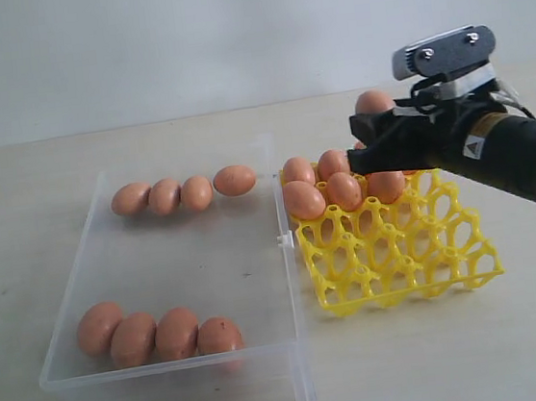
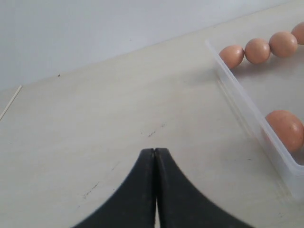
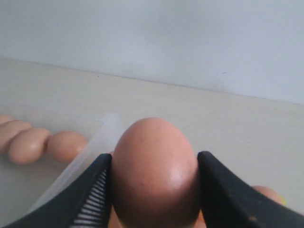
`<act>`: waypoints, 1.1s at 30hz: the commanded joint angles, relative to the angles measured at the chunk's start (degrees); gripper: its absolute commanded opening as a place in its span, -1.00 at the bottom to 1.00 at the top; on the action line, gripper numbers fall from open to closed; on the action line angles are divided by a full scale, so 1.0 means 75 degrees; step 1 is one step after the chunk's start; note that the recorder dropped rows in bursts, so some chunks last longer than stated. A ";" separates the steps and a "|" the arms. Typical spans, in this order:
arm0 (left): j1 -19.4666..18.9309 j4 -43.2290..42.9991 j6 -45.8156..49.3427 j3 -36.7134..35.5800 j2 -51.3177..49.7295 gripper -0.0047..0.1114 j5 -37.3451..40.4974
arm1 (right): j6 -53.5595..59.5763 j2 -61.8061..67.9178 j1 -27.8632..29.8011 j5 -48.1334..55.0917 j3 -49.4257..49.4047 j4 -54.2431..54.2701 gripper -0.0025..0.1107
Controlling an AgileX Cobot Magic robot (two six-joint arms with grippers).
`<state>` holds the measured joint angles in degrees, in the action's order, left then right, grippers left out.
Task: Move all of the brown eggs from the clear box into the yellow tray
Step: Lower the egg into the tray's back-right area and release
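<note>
**A:** Where do the brown eggs stand?

**B:** In three places. Eight lie in the clear box: four in a row along its far wall, and four side by side, touching, against its near wall. At least six show in the yellow tray, seated in the cells at its far left corner. One more is up in the air.

**A:** Held by what?

**B:** The right gripper. Its two black fingers clamp the held egg by its flanks, and the egg's top rises above them. It hangs over the far side of the tray. The arm hides the cells just under it, so I cannot tell whether those are filled.

**A:** How do the eggs look?

**B:** All alike: smooth, matte, orange-brown ovals, each filling about one cup of the tray. The held one shows a soft gleam on its side in the right wrist view. The near rows of the tray are open yellow lattice with pointed posts.

**A:** And the left gripper?

**B:** Clenched, with its black fingertips pressed flat together. It hangs over the pale table, just outside the box's wall, with the four far-row eggs and one near-row egg in its view.
</note>
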<state>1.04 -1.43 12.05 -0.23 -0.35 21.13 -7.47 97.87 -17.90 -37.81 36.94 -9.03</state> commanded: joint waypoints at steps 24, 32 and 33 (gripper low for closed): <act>0.0014 0.0000 -0.0041 0.0031 0.0046 -0.92 -0.0060 | -0.0282 0.2168 0.1697 -0.2521 -0.0509 -0.1065 -0.96; 0.0014 0.0000 -0.0041 0.0031 0.0046 -0.92 -0.0060 | -0.0221 0.2249 0.1697 -0.2147 -0.0066 -0.1025 -0.96; 0.0014 0.0000 -0.0041 0.0031 0.0046 -0.92 -0.0060 | -0.0221 0.2249 0.1697 -0.2042 0.0001 -0.1056 -0.96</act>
<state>1.04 -1.43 12.05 -0.23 -0.35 21.13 -9.58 114.89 -5.51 -54.03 36.00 -16.83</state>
